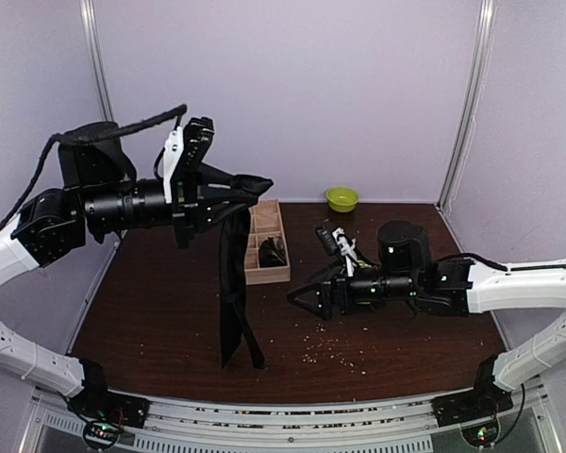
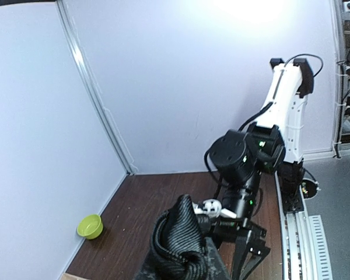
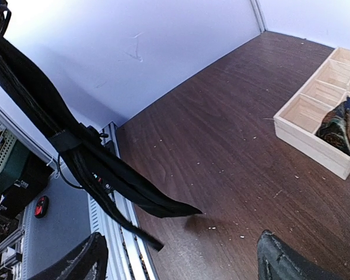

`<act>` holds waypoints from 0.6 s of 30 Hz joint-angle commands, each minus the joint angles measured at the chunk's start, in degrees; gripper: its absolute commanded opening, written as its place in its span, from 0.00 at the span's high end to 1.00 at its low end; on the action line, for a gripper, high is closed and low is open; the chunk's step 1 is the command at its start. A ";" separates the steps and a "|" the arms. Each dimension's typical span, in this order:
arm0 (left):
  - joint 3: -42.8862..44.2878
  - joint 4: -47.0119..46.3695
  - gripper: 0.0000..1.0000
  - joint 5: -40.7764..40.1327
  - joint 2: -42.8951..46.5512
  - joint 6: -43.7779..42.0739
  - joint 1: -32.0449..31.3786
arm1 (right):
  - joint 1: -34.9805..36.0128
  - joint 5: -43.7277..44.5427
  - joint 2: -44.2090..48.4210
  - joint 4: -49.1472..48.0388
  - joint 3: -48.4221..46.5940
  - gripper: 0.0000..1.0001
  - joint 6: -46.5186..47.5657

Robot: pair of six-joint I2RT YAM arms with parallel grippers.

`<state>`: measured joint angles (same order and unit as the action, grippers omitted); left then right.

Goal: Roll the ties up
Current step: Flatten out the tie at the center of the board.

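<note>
Because the left tool (image 1: pixel 219 195) pinches the tie (image 1: pixel 232 283) only by a crumpled wad at its top, the hold looks to me like the weak spot: the fabric is bunched there rather than laid flat between the fingers, so a quick swing or a tug from below could pull it loose and drop the whole length in a heap. The right tool (image 1: pixel 307 300) sits low over the bench (image 1: pixel 160 311), fingers spread and holding nothing, aimed toward the hanging cloth but apart from it. If it closes on just one of the two tails, the other may drag and twist. Lowering the tie without steadying its lower end would probably let it fold on itself rather than lie straight for rolling, and the pale crumbs (image 1: pixel 335 351) scattered on the wood could get caught in the roll. The tie is black, soft and narrow, hanging from the raised tool in front of the wooden tray (image 1: pixel 264 274). It splits into two tails whose tips reach the bench or hover just above it; I cannot tell which. One rolled tie (image 1: pixel 272 251) already sits in a tray compartment.
</note>
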<state>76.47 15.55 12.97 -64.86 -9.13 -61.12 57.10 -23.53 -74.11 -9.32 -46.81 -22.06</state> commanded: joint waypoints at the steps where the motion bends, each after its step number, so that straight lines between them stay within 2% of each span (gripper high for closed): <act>1: 2.27 -5.62 1.00 7.59 1.72 0.54 0.39 | 2.31 -4.48 -2.41 -7.84 -2.38 0.11 2.09; 5: 3.32 -6.55 1.00 10.00 1.92 0.90 0.39 | 5.67 -4.70 -5.08 -9.14 -4.26 0.11 4.64; 11: 4.32 -8.80 1.00 13.98 1.93 1.32 0.39 | 6.19 -5.68 -9.82 -13.12 -5.31 0.12 5.70; 18: 4.59 -8.87 1.00 11.69 2.12 0.50 0.47 | 10.62 -12.55 -17.81 -18.86 -9.79 0.19 4.49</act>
<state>79.53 10.00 25.10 -63.61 -8.47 -61.12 64.71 -31.18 -88.92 -22.63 -53.54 -17.69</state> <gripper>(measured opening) 0.156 0.834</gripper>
